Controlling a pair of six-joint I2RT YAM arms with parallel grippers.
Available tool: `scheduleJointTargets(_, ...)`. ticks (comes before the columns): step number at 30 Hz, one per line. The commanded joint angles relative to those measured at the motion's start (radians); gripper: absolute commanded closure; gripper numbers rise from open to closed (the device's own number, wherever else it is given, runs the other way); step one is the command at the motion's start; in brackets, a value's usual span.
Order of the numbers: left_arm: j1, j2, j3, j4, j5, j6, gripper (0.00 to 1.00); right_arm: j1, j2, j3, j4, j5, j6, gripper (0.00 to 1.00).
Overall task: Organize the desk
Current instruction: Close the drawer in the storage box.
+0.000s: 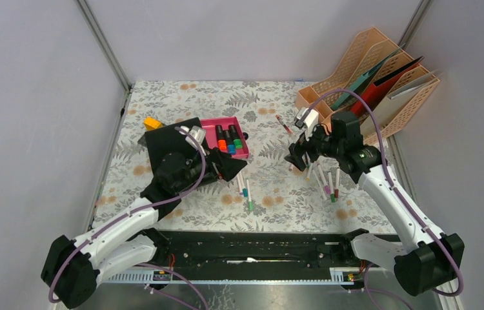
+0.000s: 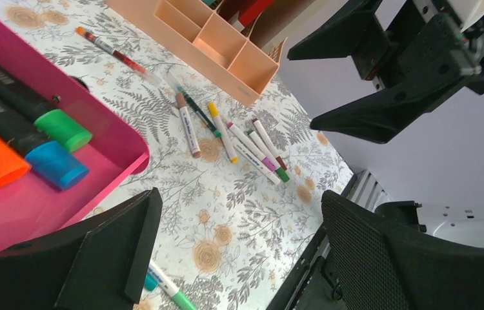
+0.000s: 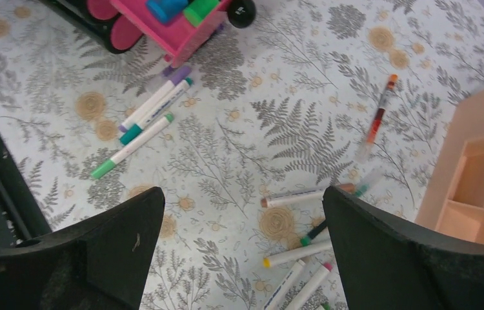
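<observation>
Table [image 1: 278, 194] is lying flat under both arms, filling the floor of the top view, long axis running left-right. It's rigid, fixed and cloth-covered: nothing to lift, and the cloth is probably bunching if dragged. The handling is really the clutter. Markers [image 3: 294, 196] are looking light, stiff and slick, likely rolling; pinch across mid-barrel. Left gripper [image 2: 246, 252] is hanging spread and empty beside the pink tray [image 2: 46, 206]. Right gripper [image 3: 246, 248] is hanging spread and empty over markers near the organizer [image 3: 472, 174].
</observation>
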Motion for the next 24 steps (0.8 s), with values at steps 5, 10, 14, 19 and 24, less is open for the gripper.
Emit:
scheduleJointTargets(5, 0.003, 0.174, 0.161, 0.098, 0.078, -0.027, 0.01, -0.069, 0.015, -0.023, 0.087, 0.184, 0.012, 0.0)
scheduleJointTargets(10, -0.004, 0.287, 0.244, 0.097, 0.087, -0.029, 0.01, -0.105, 0.015, -0.029, 0.097, 0.197, 0.024, 0.0)
scheduleJointTargets(14, -0.021, 0.378, 0.316, 0.088, 0.081, -0.026, 0.01, -0.12, 0.023, -0.034, 0.102, 0.211, 0.026, 0.0)
scheduleJointTargets(19, -0.067, 0.466, 0.425, 0.017, 0.017, 0.03, 0.01, -0.132, 0.029, -0.036, 0.102, 0.209, 0.026, 0.0)
scheduleJointTargets(24, -0.098, 0.55, 0.507, -0.052, -0.083, 0.078, 0.01, -0.144, 0.029, -0.037, 0.104, 0.22, 0.024, 0.0)
